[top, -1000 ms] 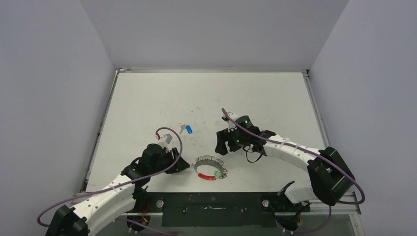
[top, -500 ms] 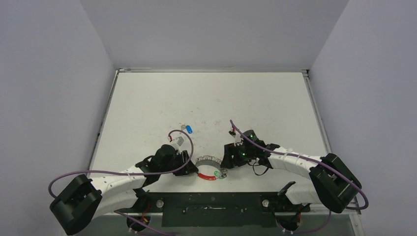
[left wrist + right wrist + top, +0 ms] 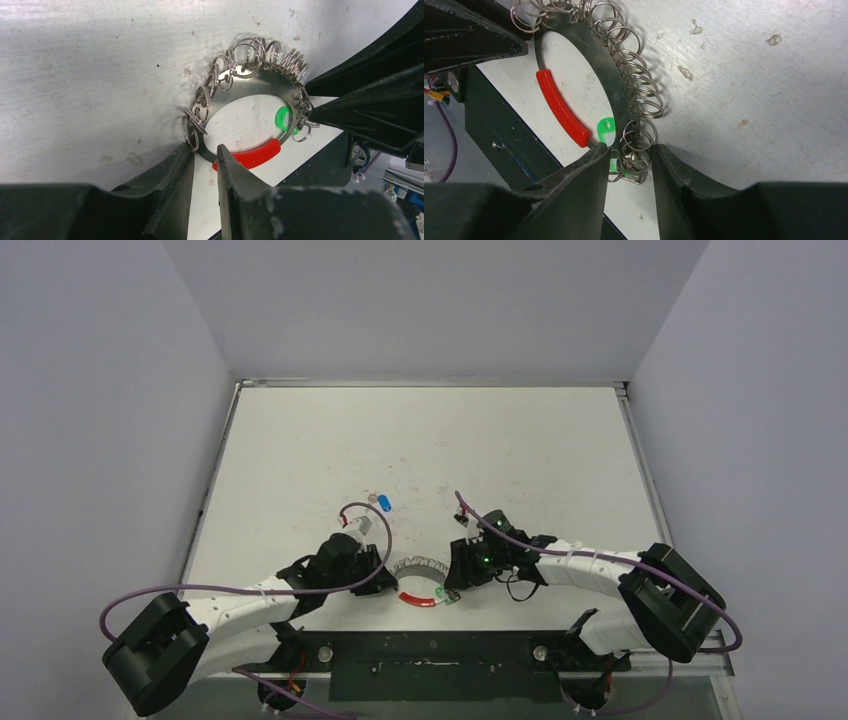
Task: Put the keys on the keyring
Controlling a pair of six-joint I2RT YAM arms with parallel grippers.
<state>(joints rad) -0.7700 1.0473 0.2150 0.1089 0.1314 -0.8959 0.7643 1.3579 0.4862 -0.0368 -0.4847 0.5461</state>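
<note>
Left tool and right tool crowding keyring from both sides, far surface open, blue key alone there.
</note>
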